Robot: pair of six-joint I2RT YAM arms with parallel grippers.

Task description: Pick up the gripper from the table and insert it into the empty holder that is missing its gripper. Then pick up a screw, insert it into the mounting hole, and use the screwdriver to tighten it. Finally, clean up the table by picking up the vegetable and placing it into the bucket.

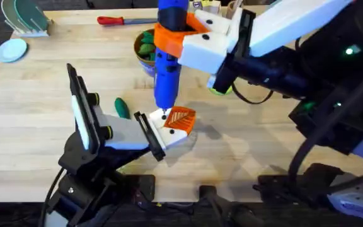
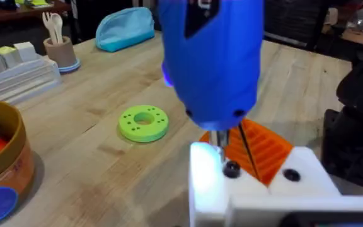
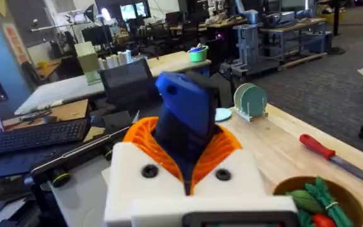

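Note:
The blue screwdriver (image 1: 167,69) stands upright with my right gripper (image 1: 176,36) shut on it; its orange pads (image 3: 140,135) wrap the blue body (image 3: 183,116). Its metal bit (image 2: 222,140) rests on a dark screw (image 2: 230,169) in the white holder (image 2: 257,192), which sits at the end of my left arm. The orange ribbed gripper (image 2: 265,148) is seated in that holder, its tip (image 1: 181,118) pointing right. My left gripper (image 1: 176,125) looks shut with nothing between its jaws. The dark-green vegetable (image 1: 122,107) lies just left of it. The bucket (image 1: 142,52) stands behind the screwdriver.
A lime-green ring disc (image 2: 144,122) lies right of the holder, partly under my right arm. The bucket (image 2: 8,157) holds toy vegetables. A red-handled tool (image 1: 114,20) lies at the back edge. A pen cup (image 2: 60,52) and a blue pouch (image 2: 125,28) stand far off.

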